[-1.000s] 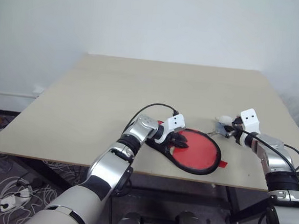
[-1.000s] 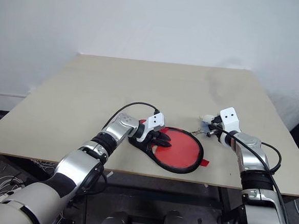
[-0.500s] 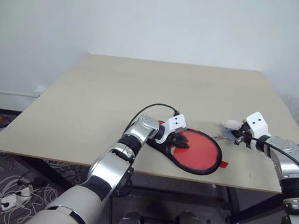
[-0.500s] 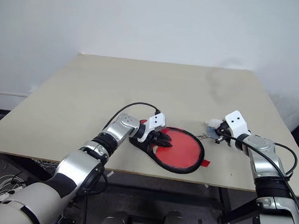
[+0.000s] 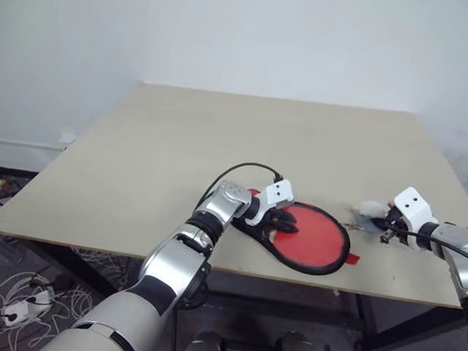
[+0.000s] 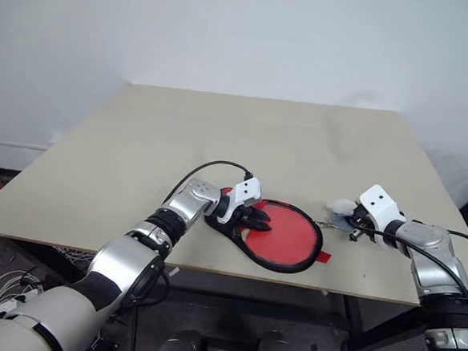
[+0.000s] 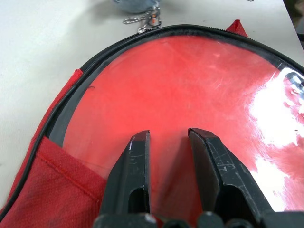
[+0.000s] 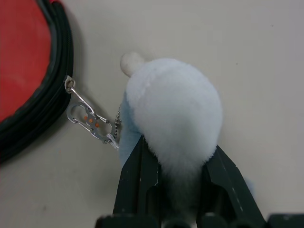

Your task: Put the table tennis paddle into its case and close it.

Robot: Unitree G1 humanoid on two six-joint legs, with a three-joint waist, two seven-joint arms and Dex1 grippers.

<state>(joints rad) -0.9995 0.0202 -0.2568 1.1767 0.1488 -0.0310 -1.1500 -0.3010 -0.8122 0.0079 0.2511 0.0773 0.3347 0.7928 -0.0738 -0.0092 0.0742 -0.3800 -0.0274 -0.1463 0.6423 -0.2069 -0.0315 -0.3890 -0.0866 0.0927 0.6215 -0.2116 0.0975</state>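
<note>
- One table tennis paddle [image 5: 316, 239] lies inside its case [image 5: 281, 251] near the front edge of the worktop [image 5: 220, 150], its red face showing through the clear plastic panel.
- One case, black with a piped edge, lies flat around the paddle; its red lining [image 7: 52, 185] shows at the handle end, and one small red tab [image 5: 352, 258] sticks out at the round end.
- One left gripper [image 5: 283, 221] rests on the clear panel at the handle end of the case; in the left wrist view its two black fingers [image 7: 130, 180] lie on the plastic a little apart, with part of the case between them.
- One silver clip [image 8: 90, 122] on a short bead chain hangs from the case's zipper edge and links to one fluffy white pom-pom charm [image 8: 173, 111], which lies on the worktop just beside the round end of the case.
- One right gripper [image 8: 173, 190] has its two black fingers [image 8: 137, 175] pinching the fluffy charm from either side.
- Several cables and one power strip [image 5: 24, 312] lie on the floor to the left of the worktop.
</note>
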